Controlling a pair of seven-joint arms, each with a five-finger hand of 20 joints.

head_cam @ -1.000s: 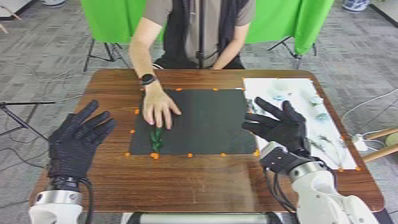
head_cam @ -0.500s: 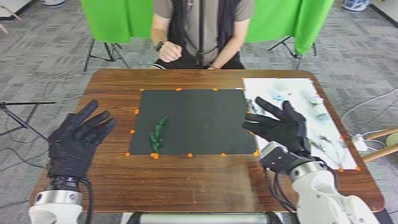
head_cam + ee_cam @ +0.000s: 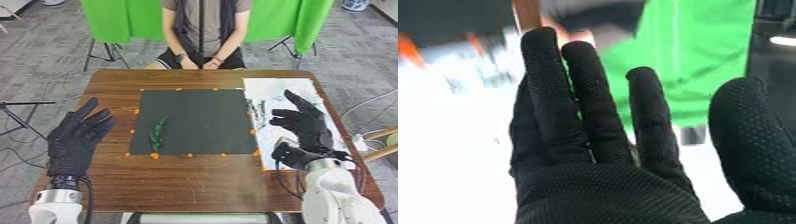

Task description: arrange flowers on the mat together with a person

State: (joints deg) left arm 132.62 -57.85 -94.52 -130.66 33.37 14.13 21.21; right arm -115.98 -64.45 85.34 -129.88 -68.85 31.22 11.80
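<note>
Raised over the white sheet on the right, the robot's right hand (image 3: 304,125) is spread, its fingers straight and apart from one another, with the thumb standing well off to one side. On the left, the robot's left hand (image 3: 75,145) is spread too, held up by the table's left edge with its fingers pointing to the far side.

Grey floor (image 3: 53,65) runs around the brown wooden table (image 3: 200,185), and a green cloth (image 3: 120,22) hangs beyond the far edge. Across the middle of the table lies a dark, oblong mat (image 3: 209,120). Just to its right is the long white sheet (image 3: 258,85), which reaches from the far edge of the table toward the near side and is partly hidden by the right hand. Pale flowers (image 3: 279,98) lie on its far part, too faint to tell one from another.

One green leafy sprig (image 3: 157,135) lies flat on the near left part of the mat, its far end leaning slightly right. Small orange marks (image 3: 155,156) dot the mat's border.
</note>
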